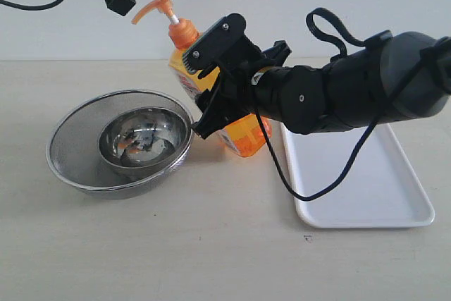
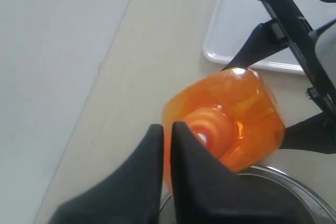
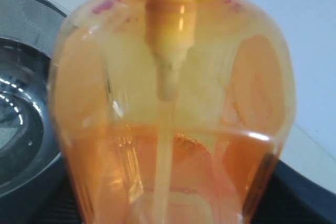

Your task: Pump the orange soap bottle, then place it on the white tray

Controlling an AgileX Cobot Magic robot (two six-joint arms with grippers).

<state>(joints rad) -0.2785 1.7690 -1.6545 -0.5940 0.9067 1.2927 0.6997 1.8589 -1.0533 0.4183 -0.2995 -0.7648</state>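
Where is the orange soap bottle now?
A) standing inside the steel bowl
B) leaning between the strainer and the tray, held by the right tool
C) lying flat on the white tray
B: the orange soap bottle leans between the mesh strainer and the white tray, with the right tool clamped on it.

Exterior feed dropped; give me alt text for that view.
Right jaws clamp a tilted, translucent orange plastic soap bottle, between a round steel bowl in a mesh strainer and a flat white plastic tray; left jaws meet its pump head from above.
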